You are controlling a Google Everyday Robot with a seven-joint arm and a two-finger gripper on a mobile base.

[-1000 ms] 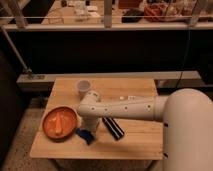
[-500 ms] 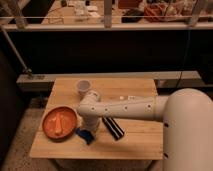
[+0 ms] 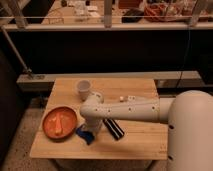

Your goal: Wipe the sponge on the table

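Observation:
The bright-blue sponge (image 3: 85, 134) lies on the light wooden table (image 3: 135, 140), just right of the orange plate. My white arm reaches in from the right and bends down over it. The gripper (image 3: 91, 129) sits right at the sponge, at its upper right edge, mostly hidden under the wrist. Part of the sponge is covered by the arm.
An orange plate (image 3: 59, 121) with a pale item on it rests at the table's left. A white cup (image 3: 83, 90) stands behind the arm. A black bar with white stripes (image 3: 114, 128) lies right of the sponge. Two small pale bits (image 3: 120, 98) sit near the back.

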